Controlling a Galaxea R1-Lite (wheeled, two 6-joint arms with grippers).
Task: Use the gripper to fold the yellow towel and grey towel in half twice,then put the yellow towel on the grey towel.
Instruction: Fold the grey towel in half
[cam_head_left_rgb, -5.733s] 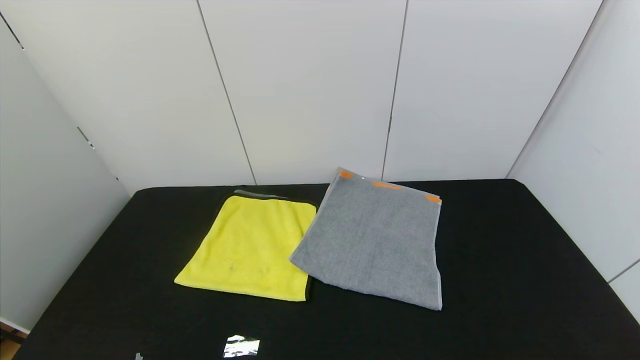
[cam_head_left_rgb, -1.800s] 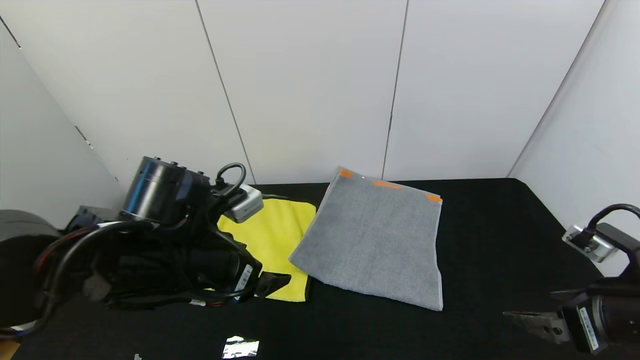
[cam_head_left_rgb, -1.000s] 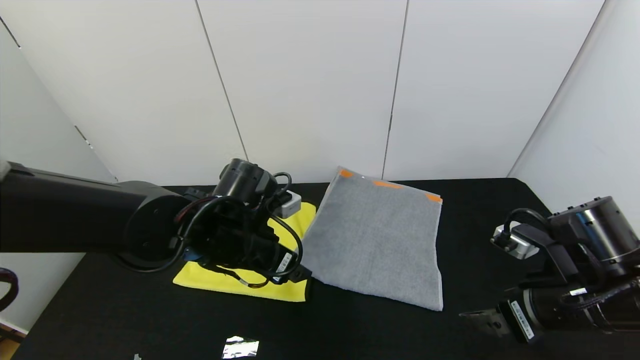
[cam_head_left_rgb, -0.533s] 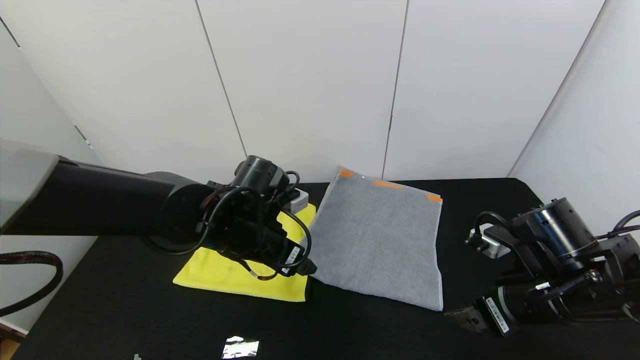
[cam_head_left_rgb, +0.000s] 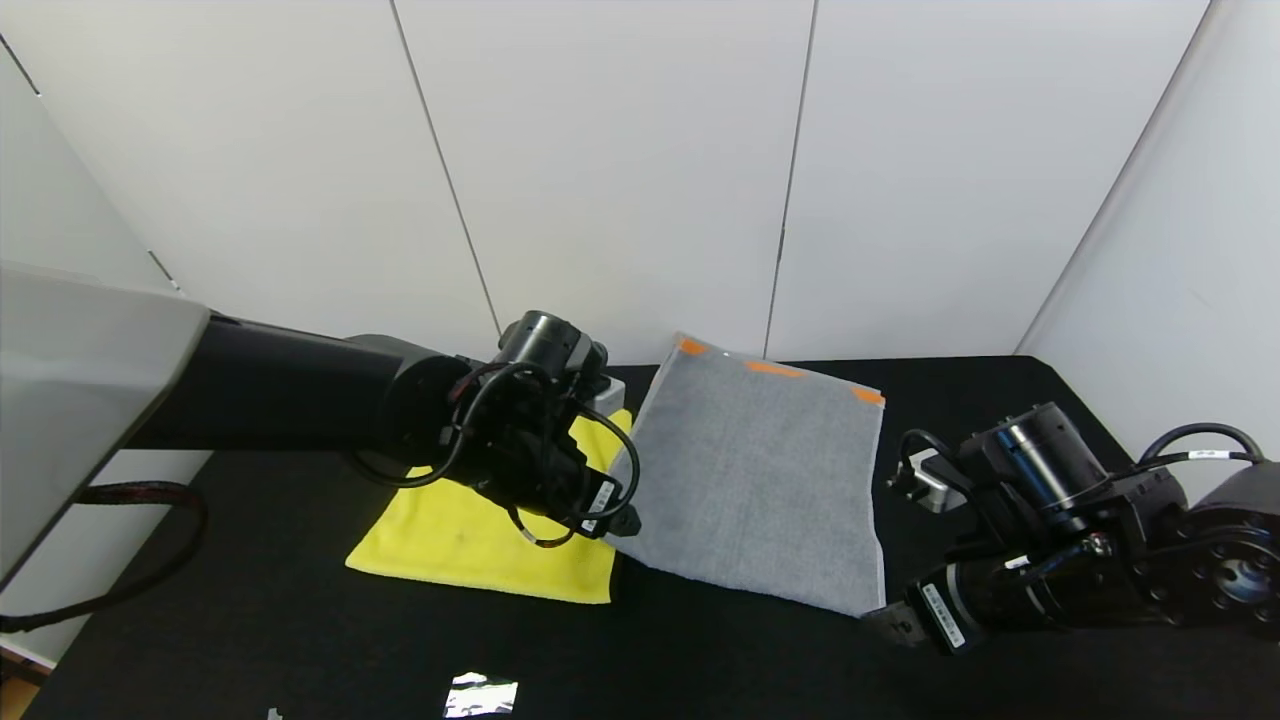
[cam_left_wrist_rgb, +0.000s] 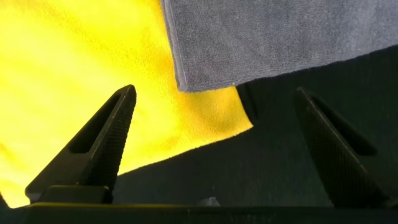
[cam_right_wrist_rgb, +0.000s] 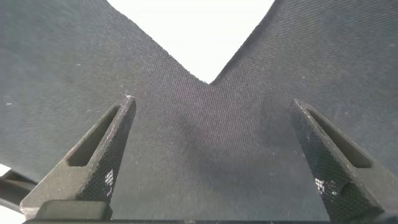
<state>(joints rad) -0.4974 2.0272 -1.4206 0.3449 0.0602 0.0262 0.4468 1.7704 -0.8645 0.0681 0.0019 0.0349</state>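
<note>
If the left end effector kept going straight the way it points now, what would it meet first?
Most likely the near left corner of the grey towel, where it overlaps the yellow towel. The left end effector is open and straddles that corner, black table beyond. Depth is unclear; it may touch the yellow towel first.

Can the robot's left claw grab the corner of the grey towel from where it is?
Probably yes. The left gripper is open, just above the grey towel corner that overlaps the yellow towel, with nothing between them.
</note>
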